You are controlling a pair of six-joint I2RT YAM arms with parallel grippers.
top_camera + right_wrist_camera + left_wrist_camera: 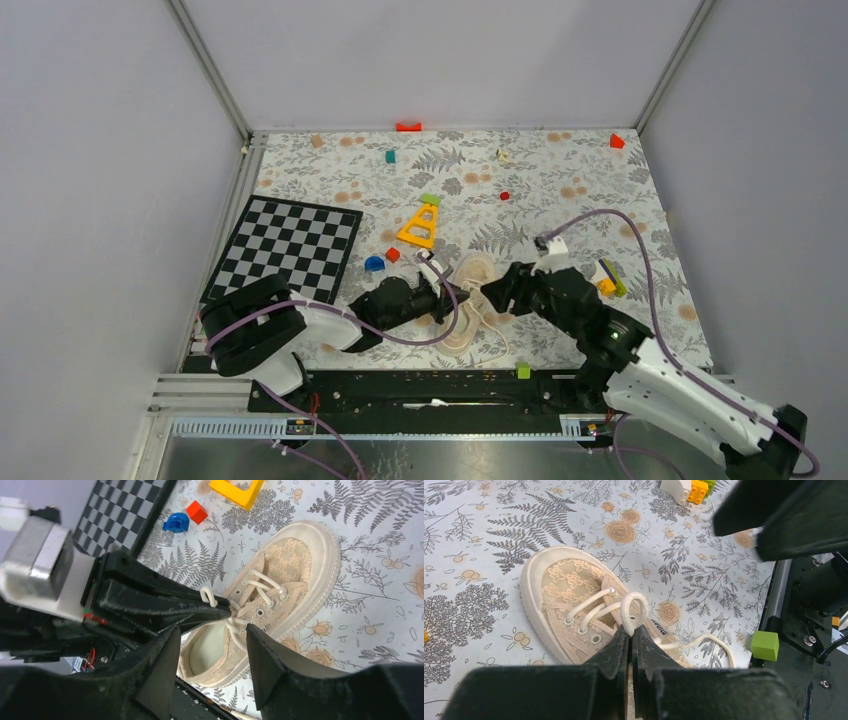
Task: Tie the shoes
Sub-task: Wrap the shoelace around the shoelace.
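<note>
My left pincer (630, 632) is clenched on one lace loop (634, 603) above the shoe (569, 582), right pincer (212, 645) released. No knot yet, whole bow left.

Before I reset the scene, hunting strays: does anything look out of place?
A green cube sits on the black rail, off the floral cloth. The cream lace-fabric sneaker is untied: the left gripper, jaws shut, pinches one cream lace loop, and a loose lace end trails over the cloth.
</note>
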